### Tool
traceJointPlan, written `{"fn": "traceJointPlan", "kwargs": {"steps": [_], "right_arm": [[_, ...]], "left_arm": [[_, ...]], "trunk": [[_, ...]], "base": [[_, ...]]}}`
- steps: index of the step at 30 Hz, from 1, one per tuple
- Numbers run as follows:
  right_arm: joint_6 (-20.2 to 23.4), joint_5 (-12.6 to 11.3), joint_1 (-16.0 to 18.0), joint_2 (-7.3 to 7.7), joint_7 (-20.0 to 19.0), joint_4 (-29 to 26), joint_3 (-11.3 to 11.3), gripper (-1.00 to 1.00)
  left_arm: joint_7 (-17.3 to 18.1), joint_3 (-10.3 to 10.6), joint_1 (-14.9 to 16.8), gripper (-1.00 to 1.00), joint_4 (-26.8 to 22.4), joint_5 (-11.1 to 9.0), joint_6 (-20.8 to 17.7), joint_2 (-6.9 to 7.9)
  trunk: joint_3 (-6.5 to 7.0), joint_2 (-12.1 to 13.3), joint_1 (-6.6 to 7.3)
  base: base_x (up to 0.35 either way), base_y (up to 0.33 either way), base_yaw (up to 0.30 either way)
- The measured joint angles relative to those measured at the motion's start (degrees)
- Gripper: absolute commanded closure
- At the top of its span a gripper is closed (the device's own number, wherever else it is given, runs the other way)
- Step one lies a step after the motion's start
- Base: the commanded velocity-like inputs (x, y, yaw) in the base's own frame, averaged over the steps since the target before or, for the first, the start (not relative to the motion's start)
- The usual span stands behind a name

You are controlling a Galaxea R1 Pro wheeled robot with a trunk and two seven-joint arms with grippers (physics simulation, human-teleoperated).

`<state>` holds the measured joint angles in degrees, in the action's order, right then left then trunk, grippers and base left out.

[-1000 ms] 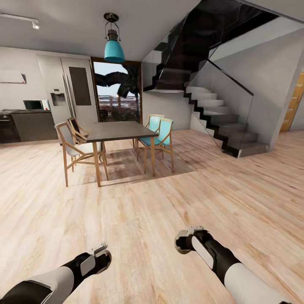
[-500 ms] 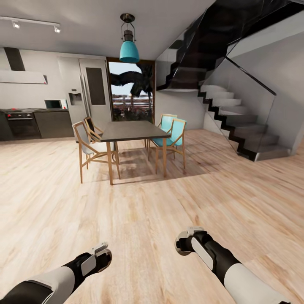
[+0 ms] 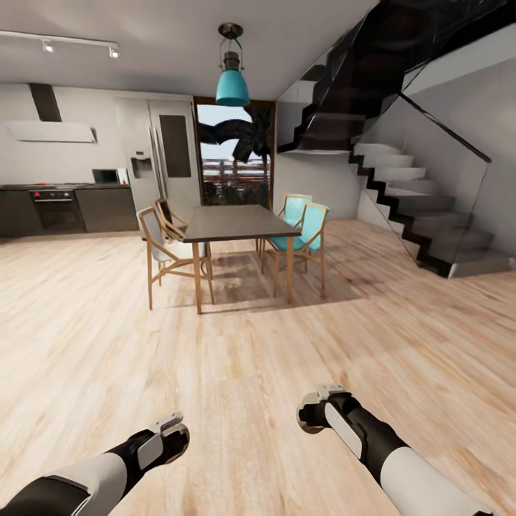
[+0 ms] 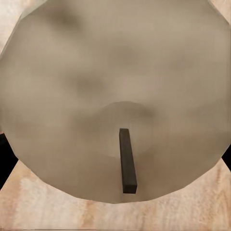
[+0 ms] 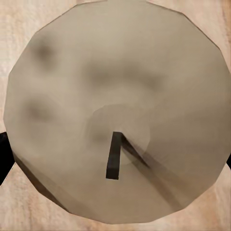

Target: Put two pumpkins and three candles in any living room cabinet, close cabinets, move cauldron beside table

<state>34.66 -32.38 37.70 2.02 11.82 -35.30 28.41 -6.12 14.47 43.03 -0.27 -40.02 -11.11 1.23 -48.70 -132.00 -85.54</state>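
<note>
Each wrist view showed a candle's pale round top with its dark wick: one candle (image 4: pixel 115 101) at the left tool (image 3: pixel 170 432), another candle (image 5: pixel 115 115) at the right tool (image 3: pixel 313 408). Whether either tool was spread or pinching, I could not tell. Both hung low over the wooden floor (image 3: pixel 236 373). Farther off stood a dining table (image 3: pixel 240 223) with chairs (image 3: pixel 304 233), a staircase (image 3: pixel 423 215) far right.

My floor (image 3: pixel 236 373) was pale streaked wood, the dining table (image 3: pixel 240 223) dark grey, two chairs (image 3: pixel 304 222) turquoise, the pendant lamp (image 3: pixel 232 87) teal.
</note>
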Motion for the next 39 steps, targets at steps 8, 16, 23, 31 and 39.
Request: {"fn": "traceJointPlan", "kwargs": {"steps": [8,16,23,31,39], "right_arm": [[0.0,-0.1,0.0,-0.01,0.0,0.0,1.0,1.00],[0.0,-0.1,0.0,0.00,0.0,0.0,2.5,1.00],[0.0,-0.1,0.0,0.00,0.0,0.0,2.5,1.00],[0.0,-0.1,0.0,0.00,0.0,0.0,2.5,1.00],[0.0,-0.1,0.0,0.00,0.0,0.0,2.5,1.00]], "left_arm": [[0.0,0.0,0.0,1.00,0.4,0.0,0.0,-0.04],[0.0,-0.1,0.0,1.00,0.5,0.0,0.0,-0.14],[0.0,0.0,0.0,1.00,0.4,0.0,0.0,-0.14],[0.0,0.0,0.0,1.00,0.5,0.0,0.0,-0.17],[0.0,0.0,0.0,1.00,0.5,0.0,0.1,-0.25]], "trunk": [[1.78,3.2,1.76],[3.67,6.4,3.51],[5.34,9.2,5.05],[7.26,12.4,6.81],[9.12,15.6,8.57]], "base": [[0.000,0.000,0.239],[0.000,0.000,0.235],[0.000,0.000,0.232],[0.000,0.000,0.232],[0.000,0.000,0.241]]}}
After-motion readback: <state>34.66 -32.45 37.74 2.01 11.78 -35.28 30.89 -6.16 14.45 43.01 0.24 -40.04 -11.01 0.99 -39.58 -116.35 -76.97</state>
